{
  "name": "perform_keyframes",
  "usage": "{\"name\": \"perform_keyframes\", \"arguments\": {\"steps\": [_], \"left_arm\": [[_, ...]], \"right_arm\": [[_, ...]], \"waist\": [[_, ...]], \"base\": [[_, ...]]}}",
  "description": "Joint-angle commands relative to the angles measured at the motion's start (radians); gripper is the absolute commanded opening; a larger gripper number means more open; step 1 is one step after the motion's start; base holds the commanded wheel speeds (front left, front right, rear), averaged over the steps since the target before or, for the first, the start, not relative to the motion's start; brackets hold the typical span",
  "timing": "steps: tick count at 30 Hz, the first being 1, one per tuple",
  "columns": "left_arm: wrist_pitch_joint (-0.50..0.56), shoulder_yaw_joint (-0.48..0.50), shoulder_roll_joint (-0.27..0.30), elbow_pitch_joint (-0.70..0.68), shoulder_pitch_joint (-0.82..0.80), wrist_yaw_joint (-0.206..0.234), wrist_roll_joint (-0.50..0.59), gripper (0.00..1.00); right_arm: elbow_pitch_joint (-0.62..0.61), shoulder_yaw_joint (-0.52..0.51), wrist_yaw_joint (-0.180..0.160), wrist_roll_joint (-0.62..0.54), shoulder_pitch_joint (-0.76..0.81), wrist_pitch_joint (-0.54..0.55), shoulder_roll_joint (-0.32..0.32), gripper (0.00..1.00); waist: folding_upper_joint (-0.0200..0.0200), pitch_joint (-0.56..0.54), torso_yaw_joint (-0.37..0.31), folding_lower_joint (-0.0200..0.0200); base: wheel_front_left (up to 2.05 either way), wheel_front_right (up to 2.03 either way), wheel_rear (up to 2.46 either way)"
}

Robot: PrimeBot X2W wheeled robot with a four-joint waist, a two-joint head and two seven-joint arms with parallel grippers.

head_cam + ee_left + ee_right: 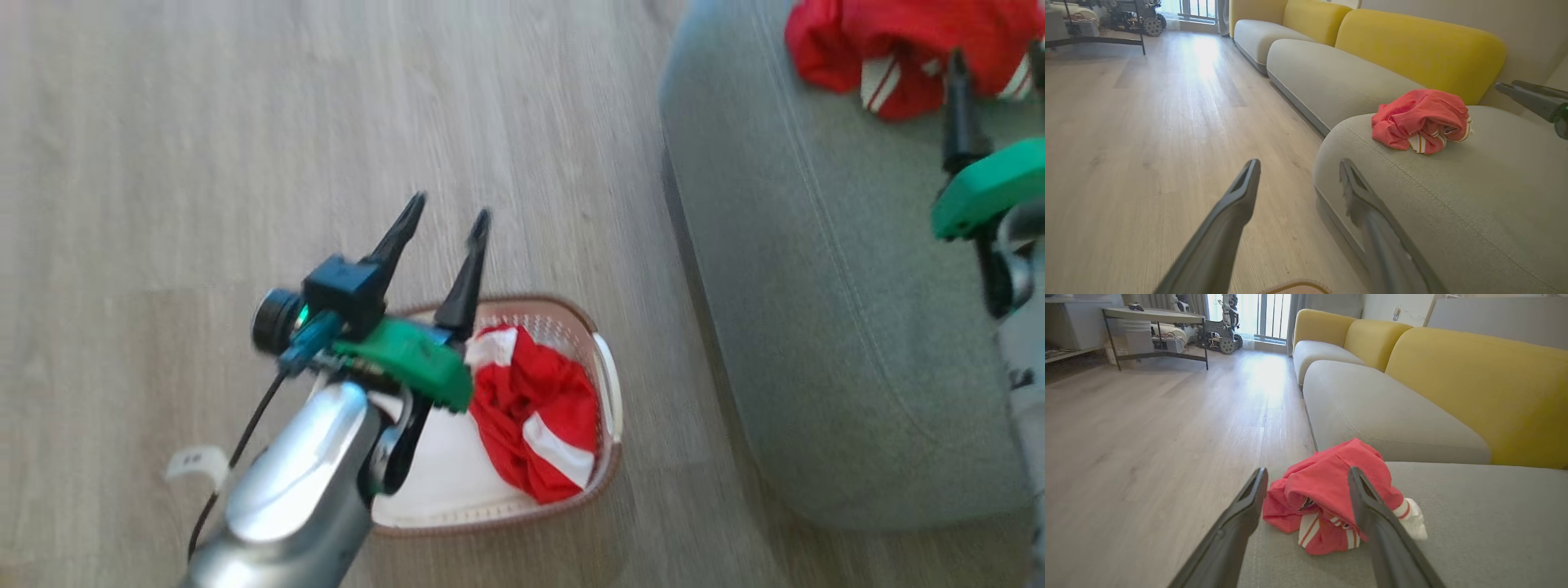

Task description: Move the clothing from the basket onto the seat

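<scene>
Down in the basket (608, 384), pushed toward its right wall, lies a crumpled red-and-white garment (535, 425), the piece not yet moved; another red garment (898, 49) sits bunched on the seat (816, 286) near its rounded end. The left pincer (449, 211) hovers over the basket's far left rim, fingers apart and empty, probably poised to dip for that remaining piece. The right pincer (1307, 473) hangs above the garment on the seat, spread wide, gripping nothing. Basket and seat stand close on the wooden floor (163, 163); only a strip of bare floor lies between.
</scene>
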Motion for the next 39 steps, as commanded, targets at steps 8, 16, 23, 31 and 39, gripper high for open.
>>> {"name": "perform_keyframes", "arguments": {"steps": [8, 16, 23, 31, 39], "left_arm": [[-0.012, 0.172, 0.012, -0.033, 0.160, 0.011, 0.038, 1.00], [-0.012, 0.293, 0.022, -0.084, 0.316, 0.040, 0.079, 1.00], [-0.013, 0.373, 0.025, -0.166, 0.441, 0.059, 0.122, 1.00], [-0.013, 0.421, 0.013, -0.224, 0.553, 0.056, 0.152, 1.00], [-0.013, 0.454, -0.005, -0.235, 0.595, 0.039, 0.178, 1.00]], "right_arm": [[-0.100, 0.076, 0.000, 0.022, 0.107, -0.009, 0.084, 1.00], [-0.267, 0.013, 0.000, -0.037, 0.295, -0.009, 0.217, 1.00], [-0.410, 0.005, 0.000, -0.057, 0.476, -0.009, 0.259, 1.00], [-0.503, 0.046, 0.000, 0.013, 0.610, -0.009, 0.261, 1.00], [-0.569, 0.076, 0.000, 0.025, 0.687, -0.009, 0.261, 1.00]], "waist": [[-0.0001, -0.186, 0.116, 0.0001], [-0.0001, -0.253, 0.149, 0.0001], [-0.0001, -0.278, 0.153, 0.0001], [-0.0001, -0.287, 0.148, 0.0001], [-0.0001, -0.289, 0.146, 0.0001]], "base": [[0.00, 0.00, 0.00], [0.00, 0.00, 0.00], [0.00, 0.00, 0.00], [0.00, 0.00, 0.00], [0.00, 0.00, 0.00]]}}
